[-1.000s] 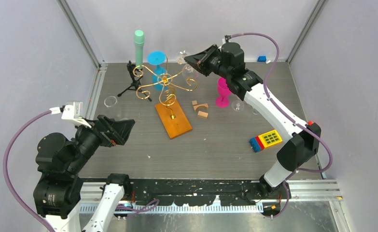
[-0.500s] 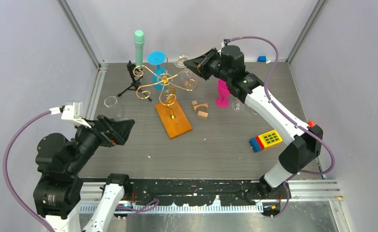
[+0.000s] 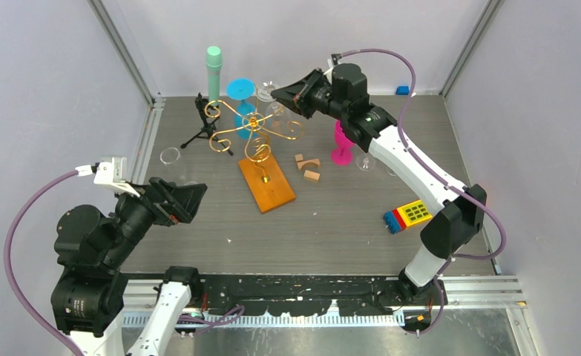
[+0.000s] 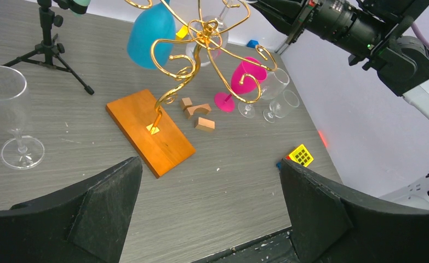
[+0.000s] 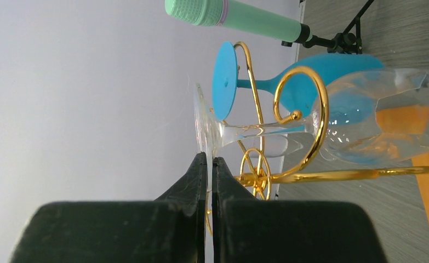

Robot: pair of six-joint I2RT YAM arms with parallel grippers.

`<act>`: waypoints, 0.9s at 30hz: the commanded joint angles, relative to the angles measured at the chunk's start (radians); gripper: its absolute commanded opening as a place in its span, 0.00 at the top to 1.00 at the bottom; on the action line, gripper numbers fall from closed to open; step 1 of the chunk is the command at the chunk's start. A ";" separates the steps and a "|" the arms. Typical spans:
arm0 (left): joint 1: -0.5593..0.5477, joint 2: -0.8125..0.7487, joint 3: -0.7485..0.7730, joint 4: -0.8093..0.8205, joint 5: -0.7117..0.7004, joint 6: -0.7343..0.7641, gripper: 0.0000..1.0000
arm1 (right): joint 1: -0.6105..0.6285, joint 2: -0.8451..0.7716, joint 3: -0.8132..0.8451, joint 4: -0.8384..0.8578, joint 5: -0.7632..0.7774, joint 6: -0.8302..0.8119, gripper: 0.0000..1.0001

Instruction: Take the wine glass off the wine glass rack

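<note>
The wine glass rack [image 3: 251, 132] is gold wire on an orange wooden base [image 3: 266, 184]. It also shows in the left wrist view as rack [image 4: 201, 41] and base [image 4: 149, 131]. A clear wine glass [image 5: 360, 115] hangs upside down with its stem beside a gold curl [image 5: 316, 109]. My right gripper [image 5: 207, 160] is shut on the rim of its foot [image 5: 202, 118]. From above, this gripper [image 3: 278, 93] sits at the rack's back right. A blue wine glass [image 3: 240, 95] hangs beside it. My left gripper [image 4: 209, 219] is open, raised and near, holding nothing.
A pink glass [image 3: 341, 141] and two clear glasses [image 4: 278, 93] stand right of the rack. Another clear glass [image 4: 9, 118] stands at the left, near a black tripod [image 3: 202, 122] with a green microphone [image 3: 213, 70]. Wooden blocks [image 3: 308, 167] and a coloured toy [image 3: 409, 215] lie on the table.
My right gripper has moved left and slightly up, carrying the clear glass's foot along the rack's arm. The left arm has not moved.
</note>
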 commanded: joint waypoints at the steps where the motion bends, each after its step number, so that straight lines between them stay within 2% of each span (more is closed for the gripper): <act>1: -0.002 -0.009 0.017 0.021 -0.007 0.008 0.00 | 0.006 0.040 0.092 0.112 -0.003 -0.020 1.00; 6: -0.001 -0.009 0.022 0.016 -0.008 0.014 0.00 | 0.004 0.087 0.155 0.135 0.025 -0.054 1.00; 15: -0.002 0.004 0.029 0.008 -0.001 0.013 0.00 | 0.004 0.054 0.187 0.094 0.207 -0.219 1.00; 21: -0.002 0.014 0.022 0.014 0.026 0.014 0.00 | 0.004 -0.026 0.137 0.065 0.352 -0.267 1.00; 27: -0.002 0.031 0.017 0.030 0.070 0.007 0.00 | 0.004 -0.161 -0.002 0.051 0.464 -0.298 1.00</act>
